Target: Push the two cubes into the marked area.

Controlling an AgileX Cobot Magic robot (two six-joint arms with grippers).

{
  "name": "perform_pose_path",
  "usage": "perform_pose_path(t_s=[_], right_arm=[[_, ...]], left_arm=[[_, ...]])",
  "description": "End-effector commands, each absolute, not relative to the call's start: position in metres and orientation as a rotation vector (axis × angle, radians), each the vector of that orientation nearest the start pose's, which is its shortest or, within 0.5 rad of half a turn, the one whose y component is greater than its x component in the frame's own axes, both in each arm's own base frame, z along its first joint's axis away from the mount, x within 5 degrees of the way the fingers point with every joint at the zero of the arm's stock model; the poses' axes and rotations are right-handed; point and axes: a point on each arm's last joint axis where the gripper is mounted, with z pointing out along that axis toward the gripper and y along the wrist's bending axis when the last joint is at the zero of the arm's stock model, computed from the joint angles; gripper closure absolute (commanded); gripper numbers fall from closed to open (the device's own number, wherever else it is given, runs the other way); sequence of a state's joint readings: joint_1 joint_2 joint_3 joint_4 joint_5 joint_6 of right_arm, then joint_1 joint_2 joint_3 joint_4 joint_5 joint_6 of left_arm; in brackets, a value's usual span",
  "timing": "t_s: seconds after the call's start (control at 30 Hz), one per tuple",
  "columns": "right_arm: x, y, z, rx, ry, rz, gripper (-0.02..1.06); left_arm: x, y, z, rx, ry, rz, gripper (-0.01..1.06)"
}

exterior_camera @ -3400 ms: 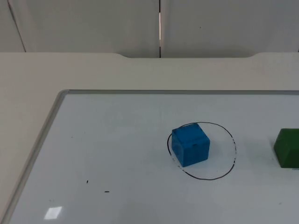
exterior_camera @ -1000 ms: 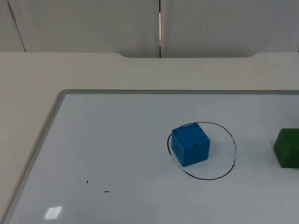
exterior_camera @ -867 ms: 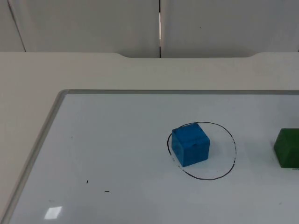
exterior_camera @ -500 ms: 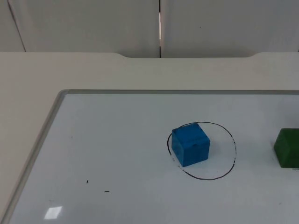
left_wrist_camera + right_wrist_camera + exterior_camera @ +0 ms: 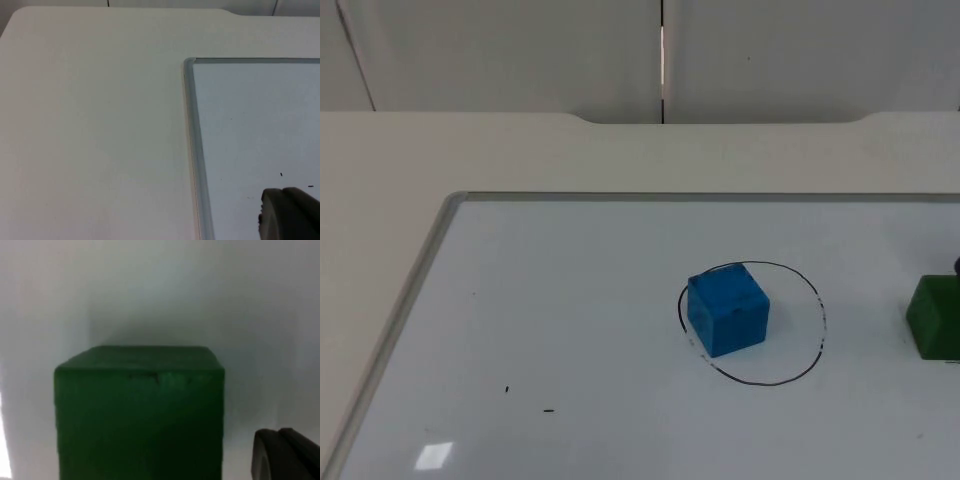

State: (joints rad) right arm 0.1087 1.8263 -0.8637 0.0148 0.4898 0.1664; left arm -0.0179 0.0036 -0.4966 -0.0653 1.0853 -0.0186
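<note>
A blue cube (image 5: 727, 308) sits on the whiteboard (image 5: 570, 300), inside the left half of a hand-drawn black circle (image 5: 790, 325). A green cube (image 5: 934, 316) stands outside the circle, to its right, cut off by the picture's edge. A dark bit of my right gripper (image 5: 957, 266) shows just behind the green cube. From the right wrist, the green cube (image 5: 140, 412) is very close in front, with a black fingertip (image 5: 287, 455) beside it. My left gripper's fingertip (image 5: 290, 215) hovers over the whiteboard's left part near its frame (image 5: 192, 140), far from both cubes.
The whiteboard's grey frame (image 5: 410, 290) runs along its left and far sides on the white table (image 5: 520, 150). Small black marks (image 5: 548, 410) dot the board's near left. The grey partition wall (image 5: 770, 50) closes the back.
A dark bit of the right gripper has come into the top view at the right edge, behind the green cube. Both cubes stay where they were.
</note>
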Motion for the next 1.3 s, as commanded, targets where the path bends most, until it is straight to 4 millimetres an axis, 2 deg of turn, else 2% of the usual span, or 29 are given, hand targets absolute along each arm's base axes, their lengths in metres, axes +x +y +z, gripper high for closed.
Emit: perform_pose_path(t_s=[0.0, 0.1, 0.53, 0.77, 0.93, 1.27], right_arm=[[0.306, 0.033, 0.118, 0.143, 2.918, 0.069, 1.04], [0.308, 0.034, 0.112, 0.170, 2.910, 0.086, 1.04], [0.312, 0.039, 0.112, 0.285, 2.871, 0.173, 1.04], [0.312, 0.046, 0.112, 0.244, 2.858, 0.191, 1.04], [0.312, 0.051, 0.113, 0.313, 2.851, 0.242, 1.04], [0.312, 0.058, 0.113, 0.333, 2.847, 0.270, 1.04]], left_arm=[[-0.005, -0.005, 0.274, 0.000, 2.066, -0.103, 1.05], [-0.005, -0.005, 0.274, 0.000, 2.066, -0.103, 1.05], [-0.005, -0.005, 0.274, 0.000, 2.066, -0.103, 1.05], [-0.005, -0.005, 0.274, 0.000, 2.066, -0.103, 1.05], [-0.005, -0.005, 0.274, 0.000, 2.066, -0.103, 1.05], [-0.005, -0.005, 0.274, 0.000, 2.066, -0.103, 1.05]])
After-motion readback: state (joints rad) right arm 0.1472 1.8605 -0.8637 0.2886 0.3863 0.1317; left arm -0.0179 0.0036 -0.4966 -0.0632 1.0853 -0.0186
